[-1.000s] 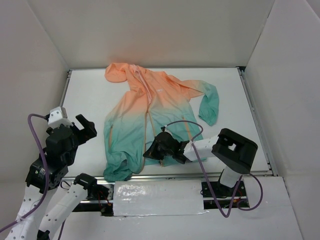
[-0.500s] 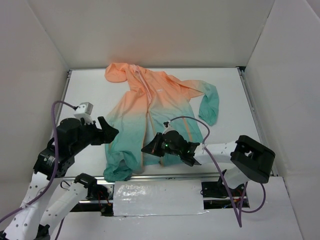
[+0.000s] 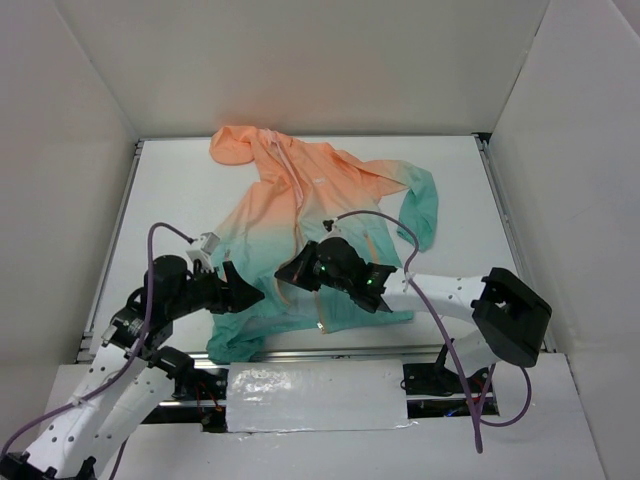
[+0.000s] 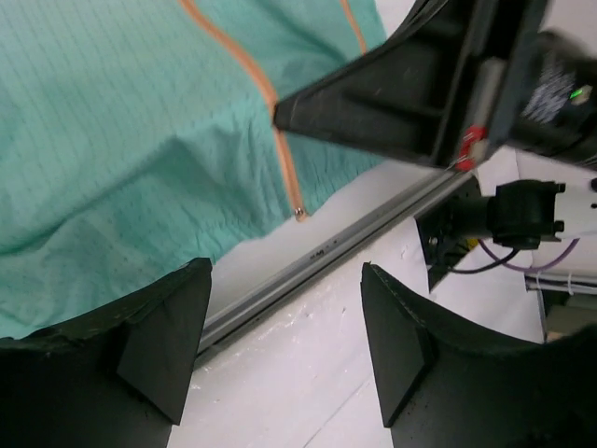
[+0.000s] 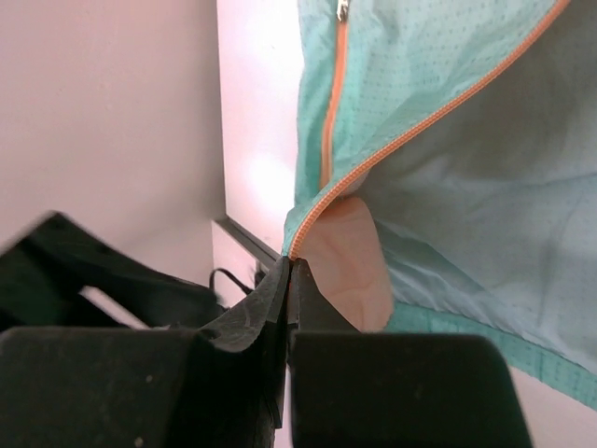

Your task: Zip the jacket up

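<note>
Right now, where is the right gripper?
In the top view the right gripper sits centre front, pinched shut on the jacket at its zipper near the teal hem, just right of the open left gripper.

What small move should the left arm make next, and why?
Probably advance the left gripper, its fingers open and empty, to the loose zipper end and close there; the right gripper is shut on the jacket's orange zipper edge, so the bottom needs holding.
</note>
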You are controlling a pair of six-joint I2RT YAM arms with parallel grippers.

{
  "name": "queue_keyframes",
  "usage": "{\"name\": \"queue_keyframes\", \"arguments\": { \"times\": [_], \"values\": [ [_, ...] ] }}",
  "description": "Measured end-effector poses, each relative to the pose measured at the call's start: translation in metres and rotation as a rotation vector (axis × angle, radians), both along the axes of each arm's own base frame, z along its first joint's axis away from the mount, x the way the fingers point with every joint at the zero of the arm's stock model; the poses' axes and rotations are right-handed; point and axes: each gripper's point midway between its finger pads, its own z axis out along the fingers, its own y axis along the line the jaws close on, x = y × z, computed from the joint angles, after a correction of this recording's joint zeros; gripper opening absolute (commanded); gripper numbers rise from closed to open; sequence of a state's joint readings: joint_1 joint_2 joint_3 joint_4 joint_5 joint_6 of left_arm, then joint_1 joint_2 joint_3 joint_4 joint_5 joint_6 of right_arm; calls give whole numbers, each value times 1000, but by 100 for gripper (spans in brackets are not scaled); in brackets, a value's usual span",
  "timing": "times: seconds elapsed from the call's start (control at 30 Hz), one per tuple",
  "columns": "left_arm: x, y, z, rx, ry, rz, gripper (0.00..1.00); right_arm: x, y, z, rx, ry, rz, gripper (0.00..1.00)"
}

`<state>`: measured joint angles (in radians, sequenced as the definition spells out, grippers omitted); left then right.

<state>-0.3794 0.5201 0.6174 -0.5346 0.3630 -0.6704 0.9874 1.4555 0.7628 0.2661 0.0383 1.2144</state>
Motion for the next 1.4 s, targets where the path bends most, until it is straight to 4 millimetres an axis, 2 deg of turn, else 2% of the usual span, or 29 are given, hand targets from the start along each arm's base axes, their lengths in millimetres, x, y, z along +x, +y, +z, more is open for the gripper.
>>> {"name": "queue_keyframes", "arguments": {
  "times": [0.1,0.23,0.33,0.43,0.47,0.57,0.6,0.7,0.73,0.8,0.93,1.17,1.4],
  "values": [
    [-5,-10,-23,-23,48,-27,77,6,1,7,-4,-4,-23,0],
    [-11,-29,-43,-31,93,-70,77,7,-4,-1,-29,23,-43,0],
    [-12,-39,-51,-17,104,-82,76,8,-6,-4,-38,26,-50,0],
    [-7,-39,-53,1,95,-47,78,11,-10,-14,-80,14,-57,2],
    [-5,-37,-53,8,89,-32,79,12,-10,-16,-88,0,-49,9],
    [-1,-29,-51,30,75,17,83,13,-20,-44,-139,-18,-7,25],
    [0,-27,-49,33,68,27,84,11,-25,-57,-158,-25,24,38],
    [1,-21,-37,32,46,54,88,6,-41,-86,-205,-31,110,57],
    [0,-19,-33,31,39,61,88,3,-46,-92,-215,-37,138,59],
    [0,-17,-26,28,26,68,89,-1,-50,-95,-224,-67,203,60],
    [-1,-13,-16,24,5,79,89,-10,-42,-86,-193,-158,315,61],
    [-5,-11,-19,37,19,77,89,-41,-51,-93,-83,-192,440,60],
    [-8,-10,-17,32,14,70,90,-49,-43,-86,-10,-237,501,58]
  ]
}}
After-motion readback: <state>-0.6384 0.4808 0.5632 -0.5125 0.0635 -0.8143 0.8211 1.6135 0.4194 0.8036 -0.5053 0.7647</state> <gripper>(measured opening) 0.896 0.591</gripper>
